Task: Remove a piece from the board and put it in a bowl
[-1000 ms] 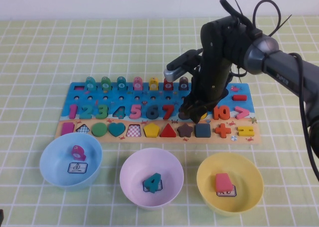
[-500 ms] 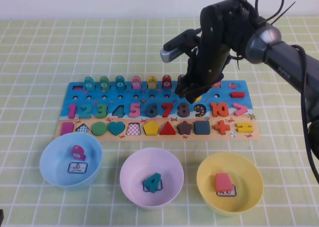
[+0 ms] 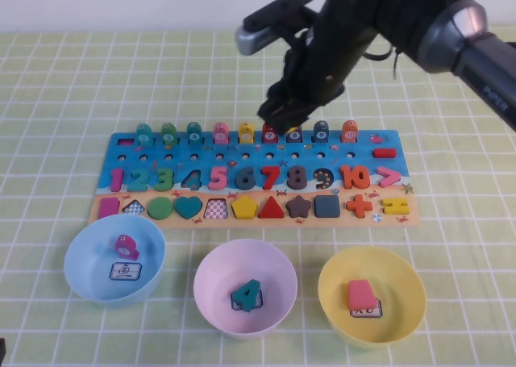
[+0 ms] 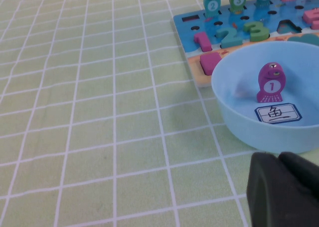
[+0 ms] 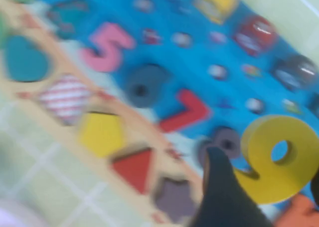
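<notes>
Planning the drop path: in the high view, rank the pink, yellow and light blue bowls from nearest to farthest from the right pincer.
1. Pink bowl, front middle, well in front of the right pincer.
2. Yellow bowl, front right.
3. Light blue bowl, front left.

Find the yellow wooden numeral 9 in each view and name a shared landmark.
High view: hidden in the right claw above the pegs of the long wooden puzzle board.
Left wrist view: absent; left claw beside the light blue plastic bowl.
Right wrist view: yellow wooden numeral 9 gripped, over the board.
Shared landmark: the board.
</notes>
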### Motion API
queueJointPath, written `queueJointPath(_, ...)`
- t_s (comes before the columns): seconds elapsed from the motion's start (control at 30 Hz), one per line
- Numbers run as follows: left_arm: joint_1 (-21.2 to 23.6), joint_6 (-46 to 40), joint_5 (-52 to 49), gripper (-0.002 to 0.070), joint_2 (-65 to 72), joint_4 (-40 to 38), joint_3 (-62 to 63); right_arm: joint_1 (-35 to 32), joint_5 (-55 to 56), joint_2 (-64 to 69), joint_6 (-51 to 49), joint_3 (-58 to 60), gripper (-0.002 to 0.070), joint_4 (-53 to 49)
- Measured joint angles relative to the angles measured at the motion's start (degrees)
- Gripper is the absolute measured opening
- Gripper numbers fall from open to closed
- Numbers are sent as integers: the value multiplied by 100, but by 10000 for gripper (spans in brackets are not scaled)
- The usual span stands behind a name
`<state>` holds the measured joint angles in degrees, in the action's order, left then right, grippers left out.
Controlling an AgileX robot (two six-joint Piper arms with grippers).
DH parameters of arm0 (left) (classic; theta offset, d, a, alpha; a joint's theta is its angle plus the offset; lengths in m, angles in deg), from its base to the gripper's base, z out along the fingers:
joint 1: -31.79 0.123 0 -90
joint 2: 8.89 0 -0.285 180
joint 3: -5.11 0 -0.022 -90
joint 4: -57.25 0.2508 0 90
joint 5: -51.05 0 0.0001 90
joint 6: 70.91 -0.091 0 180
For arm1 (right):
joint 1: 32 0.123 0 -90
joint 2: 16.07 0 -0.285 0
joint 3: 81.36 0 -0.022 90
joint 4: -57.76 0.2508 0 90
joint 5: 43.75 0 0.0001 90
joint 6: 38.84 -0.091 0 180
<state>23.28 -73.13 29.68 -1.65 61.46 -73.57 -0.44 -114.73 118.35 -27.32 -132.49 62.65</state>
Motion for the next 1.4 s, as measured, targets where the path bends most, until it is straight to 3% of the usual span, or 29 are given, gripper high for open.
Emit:
queueJointPath(0.5,0,0,0,-5,0,0,0,1458,-12,-19,341,0,321,433)
queueJointPath(0.67,0,0,0,-5,0,0,0,1568,-12,-108,341,204,321,401)
queueJointPath(1.07,0,0,0,-5,0,137,0,1681,-12,-1557,341,2387,321,112)
queueJointPath(1.4,0,0,0,-5,0,150,0,1757,23,-1328,341,2785,321,101)
